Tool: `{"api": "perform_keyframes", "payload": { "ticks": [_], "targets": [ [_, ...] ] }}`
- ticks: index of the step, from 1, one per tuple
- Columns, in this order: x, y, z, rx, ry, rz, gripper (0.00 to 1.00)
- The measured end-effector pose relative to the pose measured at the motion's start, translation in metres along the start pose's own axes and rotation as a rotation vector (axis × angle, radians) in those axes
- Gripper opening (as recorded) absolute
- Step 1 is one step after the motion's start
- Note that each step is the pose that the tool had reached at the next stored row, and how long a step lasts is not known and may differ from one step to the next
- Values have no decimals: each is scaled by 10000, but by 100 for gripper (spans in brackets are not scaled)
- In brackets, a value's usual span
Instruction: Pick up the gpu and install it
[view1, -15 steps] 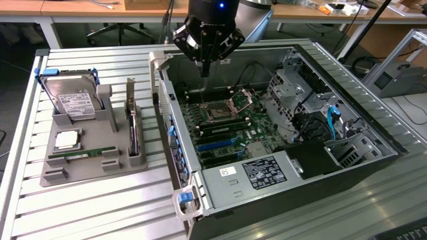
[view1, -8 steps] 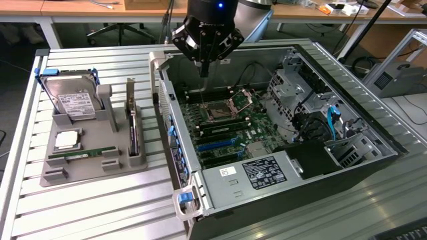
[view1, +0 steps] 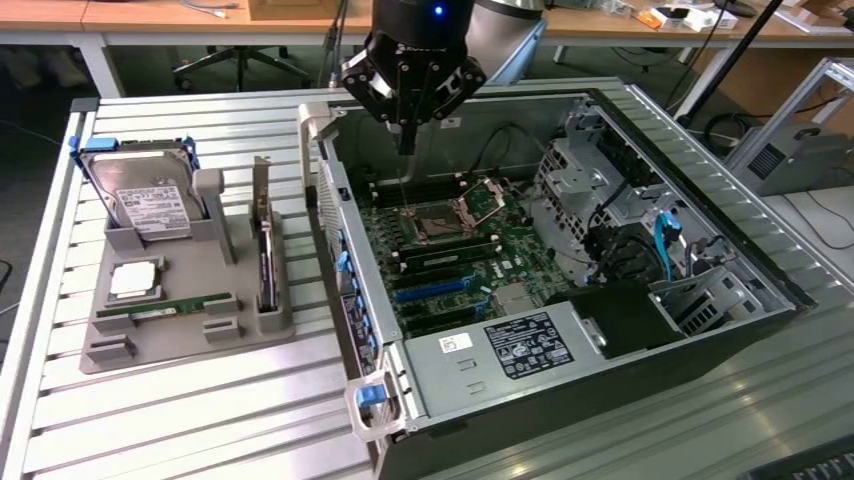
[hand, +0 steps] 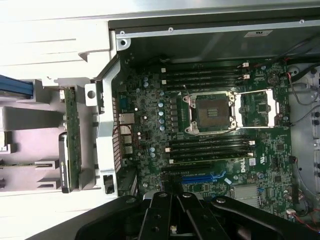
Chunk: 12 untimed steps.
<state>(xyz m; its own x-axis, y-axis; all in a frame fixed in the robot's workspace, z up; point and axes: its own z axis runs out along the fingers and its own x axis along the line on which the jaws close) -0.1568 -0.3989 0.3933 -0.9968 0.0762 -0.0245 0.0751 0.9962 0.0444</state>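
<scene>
The gpu (view1: 263, 255) stands on edge in a slot of the grey holder (view1: 187, 345) on the exterior view's left, a thin green card with a silver bracket at its far end. The wrist view catches it edge-on, the gpu (hand: 72, 135) sitting just outside the case wall. My gripper (view1: 407, 140) hangs over the far part of the open computer case (view1: 587, 400), above the motherboard (view1: 454, 250), fingers together and holding nothing. In the wrist view my gripper (hand: 172, 210) points down over the motherboard (hand: 210, 125), near the blue slot (hand: 202, 177).
The holder also carries a hard drive (view1: 144, 195) with a white label, a square processor (view1: 134, 280) and a narrow RAM stick (view1: 167, 308). The case's side wall (view1: 334, 230) rises between the holder and the motherboard. Drive cages and cables (view1: 641, 230) fill the case's right side.
</scene>
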Motion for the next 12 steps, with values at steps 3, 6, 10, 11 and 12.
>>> {"api": "perform_keyframes", "payload": {
  "ticks": [3,6,10,11,12],
  "targets": [
    [9,-1,0,0,0,0,11],
    [15,-1,-1,0,0,0,11],
    [24,-2,-1,0,0,0,11],
    [27,-2,-1,0,0,0,11],
    [30,-2,-1,0,0,0,11]
  ]
}}
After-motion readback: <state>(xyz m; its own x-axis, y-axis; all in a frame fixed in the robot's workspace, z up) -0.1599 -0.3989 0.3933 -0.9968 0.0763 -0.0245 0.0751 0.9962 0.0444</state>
